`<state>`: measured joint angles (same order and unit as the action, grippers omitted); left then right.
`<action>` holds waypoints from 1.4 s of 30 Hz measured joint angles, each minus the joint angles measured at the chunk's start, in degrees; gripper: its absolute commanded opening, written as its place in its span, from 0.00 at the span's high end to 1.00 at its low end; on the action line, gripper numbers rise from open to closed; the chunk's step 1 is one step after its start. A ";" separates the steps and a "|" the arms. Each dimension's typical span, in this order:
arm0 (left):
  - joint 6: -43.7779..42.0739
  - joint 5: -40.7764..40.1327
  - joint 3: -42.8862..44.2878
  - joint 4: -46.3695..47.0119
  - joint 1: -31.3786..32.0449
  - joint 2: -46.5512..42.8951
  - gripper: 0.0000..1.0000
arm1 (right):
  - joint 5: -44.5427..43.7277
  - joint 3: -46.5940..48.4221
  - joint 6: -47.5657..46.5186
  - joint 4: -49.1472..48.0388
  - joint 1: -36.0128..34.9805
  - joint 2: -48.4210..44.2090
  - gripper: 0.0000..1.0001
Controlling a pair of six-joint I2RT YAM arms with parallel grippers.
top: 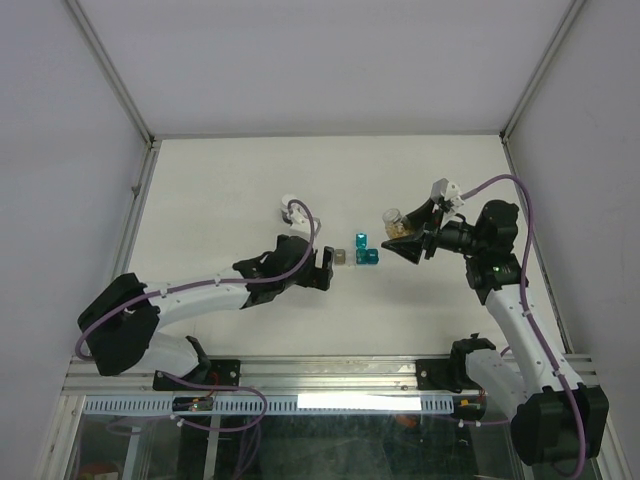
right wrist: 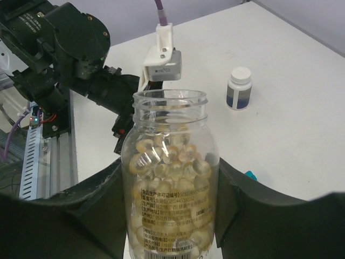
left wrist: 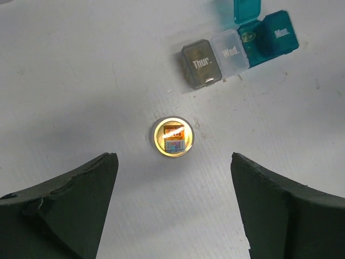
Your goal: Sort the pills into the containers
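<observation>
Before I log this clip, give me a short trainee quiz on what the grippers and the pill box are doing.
1. True or false: the right gripper holds an uncapped clear plastic bottle of yellow capsules.
2. Which lid stands open? A) grey "Thur." compartment B) teal compartment beside "Wed." C) teal "Mon." compartment
3. Fill in: the left gripper has its jaws ____.
Key: 1 true; 2 B; 3 open.
</observation>
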<state>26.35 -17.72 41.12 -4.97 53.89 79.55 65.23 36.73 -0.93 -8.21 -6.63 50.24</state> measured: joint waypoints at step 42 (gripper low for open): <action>-0.55 -1.31 16.59 -13.75 0.07 20.63 0.64 | -0.04 0.02 -2.84 2.58 0.20 1.53 1.00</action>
<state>25.80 -19.03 57.71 -18.72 53.95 100.18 65.19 36.75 -3.77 -5.63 -6.44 51.77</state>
